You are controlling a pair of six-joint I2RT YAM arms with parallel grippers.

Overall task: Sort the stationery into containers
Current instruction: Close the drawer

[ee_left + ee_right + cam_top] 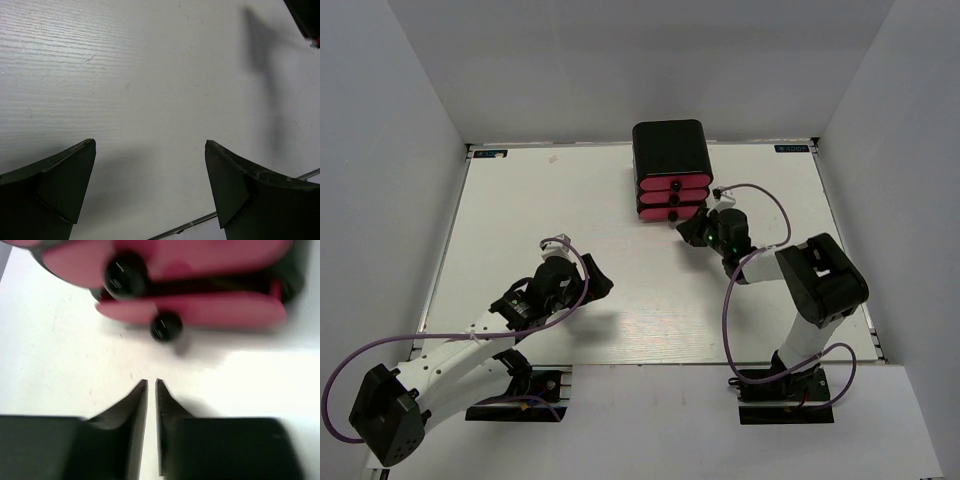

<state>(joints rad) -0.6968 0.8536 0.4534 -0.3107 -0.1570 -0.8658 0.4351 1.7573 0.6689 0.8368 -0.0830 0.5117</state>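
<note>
The containers (670, 170) are a black box with three pink drawer fronts and black knobs, at the table's far middle. In the right wrist view the lowest pink drawer front (200, 310) and its knob (166, 326) lie blurred just ahead of my right gripper (151, 382). Its fingertips stand almost together with only a thin slit between them and nothing in it. From above, the right gripper (692, 228) is just in front of the drawers, a little to their right. My left gripper (595, 280) hangs open over bare table, and the left wrist view shows this gripper (150, 145) empty. No stationery is in view.
White walls close the table (520, 220) in on three sides. A purple cable (760, 200) loops above the right arm. A dark corner (305, 17) shows at the top right of the left wrist view. The table's metal edge strip (200, 222) runs below the left fingers.
</note>
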